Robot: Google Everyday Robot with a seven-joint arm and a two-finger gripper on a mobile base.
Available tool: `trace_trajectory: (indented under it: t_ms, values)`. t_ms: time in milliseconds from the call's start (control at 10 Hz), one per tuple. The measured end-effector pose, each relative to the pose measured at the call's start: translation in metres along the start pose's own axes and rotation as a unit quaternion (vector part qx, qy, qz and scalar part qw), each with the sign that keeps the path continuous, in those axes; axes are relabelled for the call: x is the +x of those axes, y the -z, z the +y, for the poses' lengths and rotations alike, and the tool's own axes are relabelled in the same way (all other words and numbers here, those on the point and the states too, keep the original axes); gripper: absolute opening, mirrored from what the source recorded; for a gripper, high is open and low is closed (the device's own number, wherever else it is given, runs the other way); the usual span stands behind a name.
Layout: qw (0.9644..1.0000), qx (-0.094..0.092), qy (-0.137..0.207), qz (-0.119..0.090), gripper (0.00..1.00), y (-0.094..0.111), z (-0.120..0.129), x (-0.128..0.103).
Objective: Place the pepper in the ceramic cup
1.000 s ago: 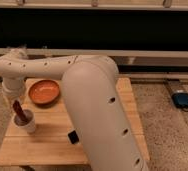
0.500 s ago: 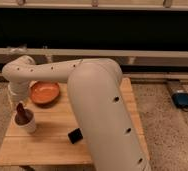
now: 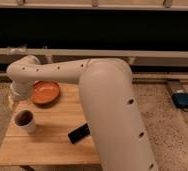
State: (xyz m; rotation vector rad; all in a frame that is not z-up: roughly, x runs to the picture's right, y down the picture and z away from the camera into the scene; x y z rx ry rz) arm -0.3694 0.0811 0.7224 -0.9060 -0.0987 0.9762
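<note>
In the single camera view we find the ceramic cup (image 3: pixel 25 121) standing upright near the left edge of the wooden bench (image 3: pixel 52 147), a little forward of the orange bowl (image 3: pixel 45 92) that sits toward the back left corner. The inside of the cup looks dark, and we judge that the pepper may already lie within it, since we see no pepper anywhere on the bench top; we cannot confirm this, because the interior gives no clear shape. The gripper (image 3: pixel 18 95) sits at the end of the arm by the left edge of the bench, just left of the bowl and above and behind the cup; we cannot tell its condition from here. A black block (image 3: pixel 79 133) lies flat near the middle of the bench toward the front edge, well apart from the cup. If the drop is done, the step in hand is to clear away cleanly: we would lift straight up and back from the cup, avoiding any sideways sweep that could tip it or nudge the bowl. As for pose, the white arm (image 3: pixel 107 95) rises from the lower right, bends broadly over the right half of the bench, then reaches horizontally leftward along the back edge, its wrist turned down at the left edge.
</note>
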Motion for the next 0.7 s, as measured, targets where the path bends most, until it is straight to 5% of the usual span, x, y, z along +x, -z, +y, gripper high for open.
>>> trace_trajectory:
  t_ms: [200, 700]
  values:
    - [0.9998, -0.014, 0.002, -0.012, 0.80, 0.0099, -0.0046, 0.0060]
    - [0.9998, -0.016, 0.002, -0.013, 0.80, 0.0115, -0.0056, 0.0065]
